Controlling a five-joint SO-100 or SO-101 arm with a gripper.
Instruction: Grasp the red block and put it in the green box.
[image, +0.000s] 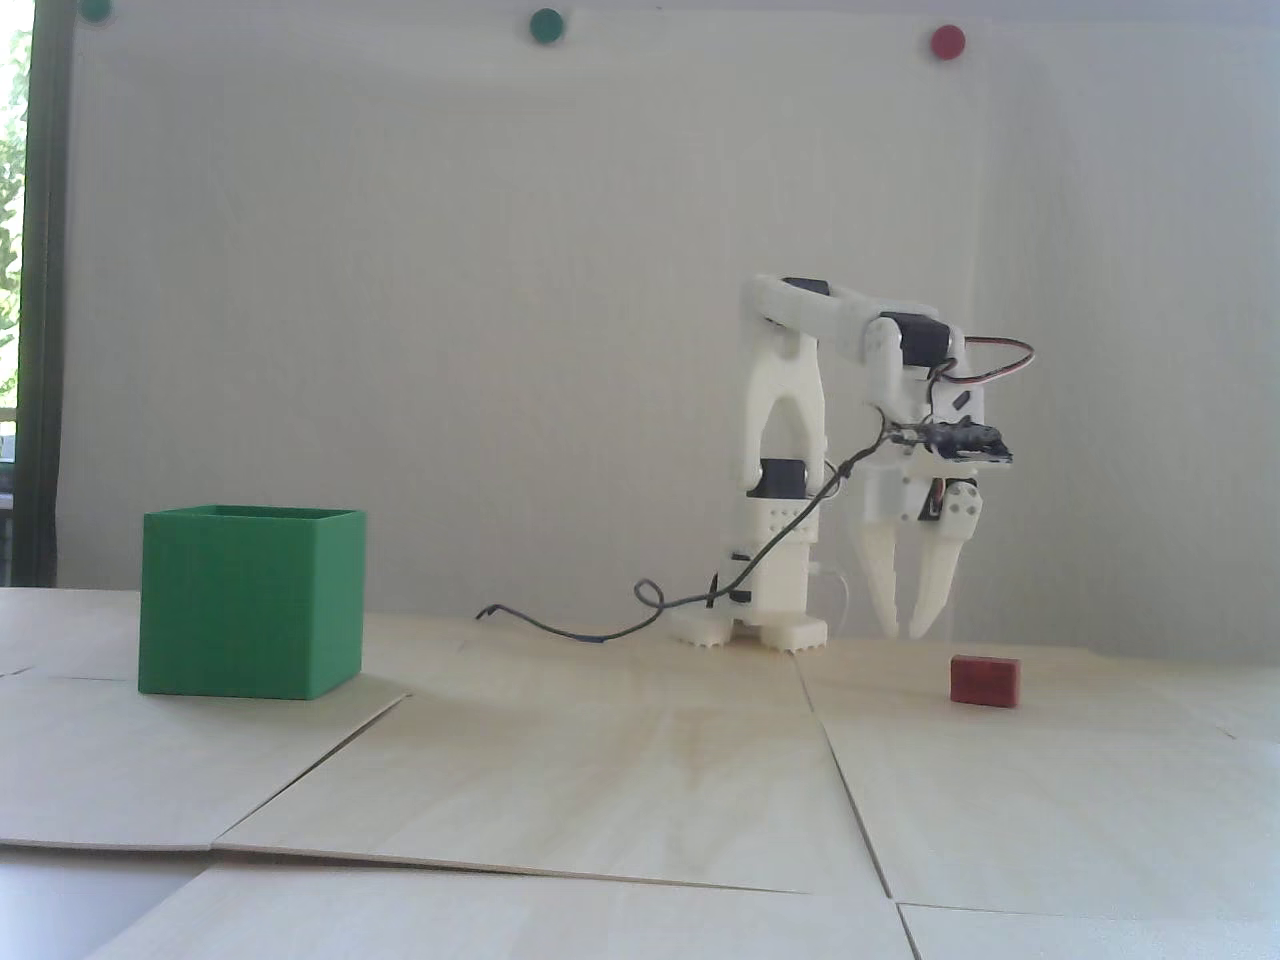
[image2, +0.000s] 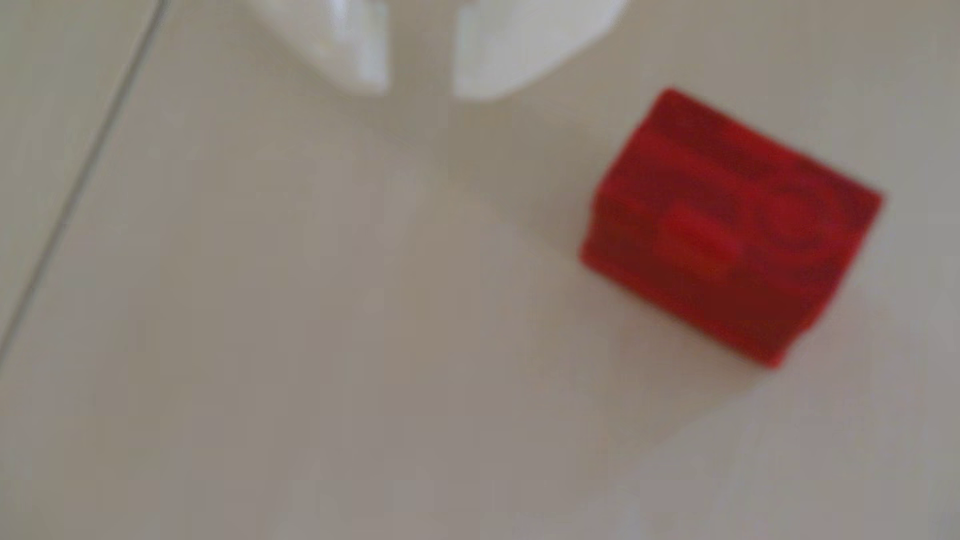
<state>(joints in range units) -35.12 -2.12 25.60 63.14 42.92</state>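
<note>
The gripper (image: 905, 632) hangs tip-down just above the bench (image: 640, 780), its 2 white fingers (image: 880, 585) narrowly apart with nothing between them; the wrist view shows the same slim gap (image2: 421, 85) and bare bench below it. That downward pose suits a grasp from above, though the tips are not yet over their target. The red block (image: 985, 681) lies flat on the bench just beside the tips, to their right and lower in the fixed view, and off to the right of the tips in the wrist view (image2: 727, 228), turned at an angle to the fingers. Judging from this, the gripper needs to shift sideways, widen and perhaps rotate before descending. The green box (image: 250, 605) stands open-topped well apart on the left of the fixed view, leaving a long carry across the arm's base (image: 760, 625).
</note>
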